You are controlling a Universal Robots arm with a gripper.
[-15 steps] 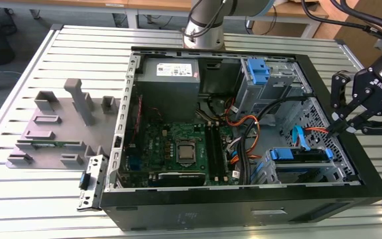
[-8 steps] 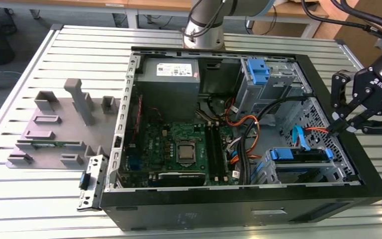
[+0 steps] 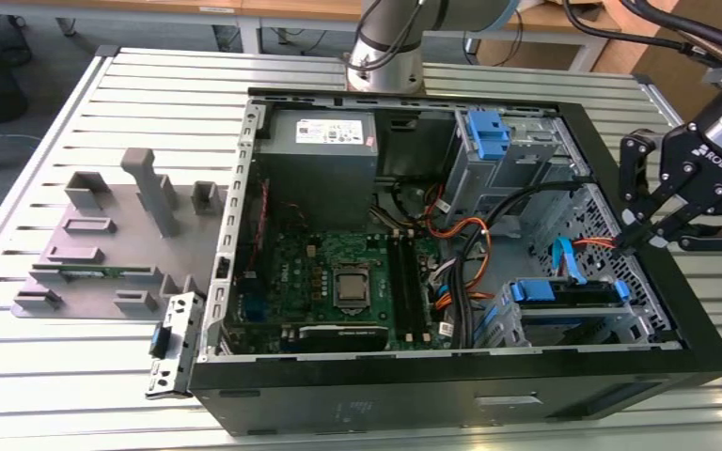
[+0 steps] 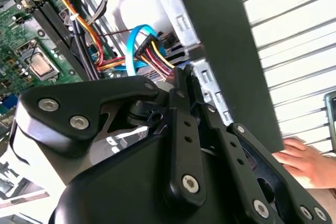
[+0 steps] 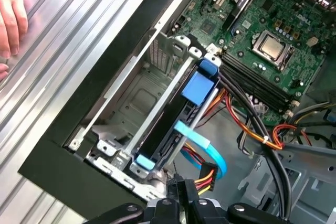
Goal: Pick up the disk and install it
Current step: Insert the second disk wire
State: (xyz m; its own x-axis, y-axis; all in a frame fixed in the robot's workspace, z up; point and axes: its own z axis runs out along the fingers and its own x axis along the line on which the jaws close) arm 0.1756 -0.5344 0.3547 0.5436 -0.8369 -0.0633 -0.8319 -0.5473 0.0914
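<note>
Claw [image 3: 647, 235], fingers closed on coloured wires, hangs at the computer case's [image 3: 462, 399] three o'clock rim; disk [image 5: 168, 129] sits inside its bay.

White brand lettering on the end effector [image 3: 634, 237]; power-supply sticker [image 3: 324, 132] print illegible.

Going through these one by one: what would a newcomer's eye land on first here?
The open black computer case lying on the slatted metal table, its green motherboard exposed. The black gripper hangs over the case's edge on the exterior view's right, above the blue-railed disk sitting in its bay. A person's hand rests on the table.
</note>
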